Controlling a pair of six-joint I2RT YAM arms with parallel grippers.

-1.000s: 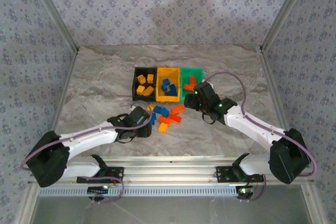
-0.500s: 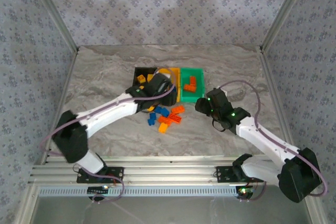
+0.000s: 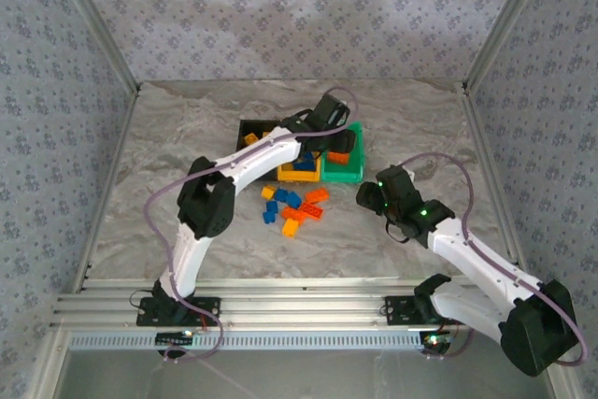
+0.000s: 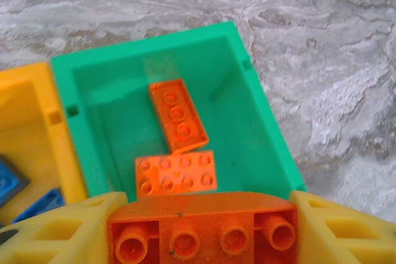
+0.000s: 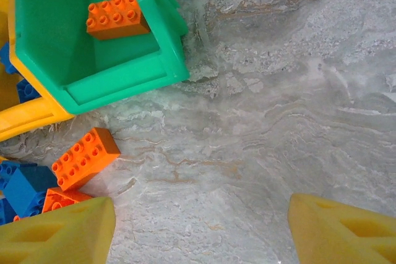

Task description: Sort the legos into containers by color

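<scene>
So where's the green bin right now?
In the top view the green bin sits rightmost, beside the yellow bin, under the orange brick in the left gripper.

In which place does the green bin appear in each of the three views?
Top external: green bin at the centre, right end of the bin row, partly under the left arm.
Left wrist: centre, beyond the held brick.
Right wrist: top left corner.
Shared landmark: the yellow bin next to it.
</scene>
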